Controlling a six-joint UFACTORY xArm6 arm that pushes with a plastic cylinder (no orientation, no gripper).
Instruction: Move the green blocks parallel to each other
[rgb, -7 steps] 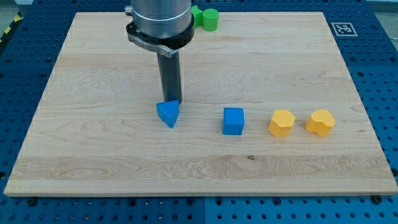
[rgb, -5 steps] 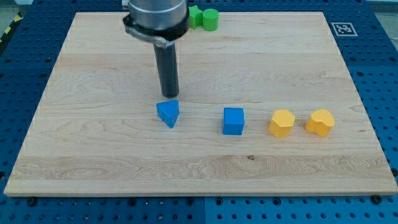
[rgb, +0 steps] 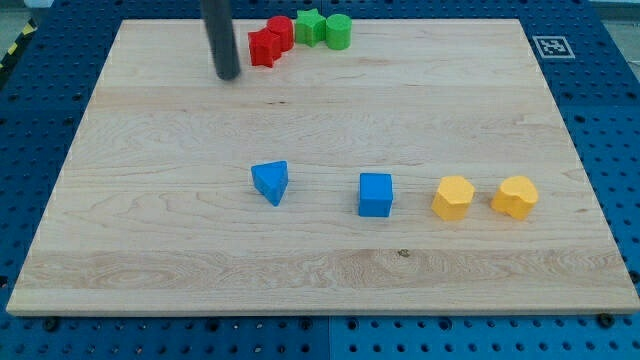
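Board: wooden table top (rgb: 150, 200) on a blue perforated bench; a small black-and-white marker (rgb: 551, 46) sits at its top right corner.
My tip: my tip (rgb: 228, 75) rests near the view's top, left of centre, at the end of the dark rod. It holds nothing and touches no block (a bare rod, so nothing to open or close).
Tip vs blocks: just left of the red pair, with a narrow strip of bare wood between; well above the blue triangular block.
Green blocks: green star-shaped block (rgb: 310, 26) and green round block (rgb: 339, 31) sit side by side at the top edge, the round one to the view's right, touching or nearly so (cannot tell which).
Red blocks: red round block (rgb: 281, 30) touches the green star's left side; red angular block (rgb: 264, 48) sits just below and left of it, shape unclear.
Middle row: blue triangular block (rgb: 270, 182), blue cube (rgb: 376, 194), yellow hexagonal block (rgb: 452, 197), yellow heart-like block (rgb: 514, 196), left to right, each apart from the next.
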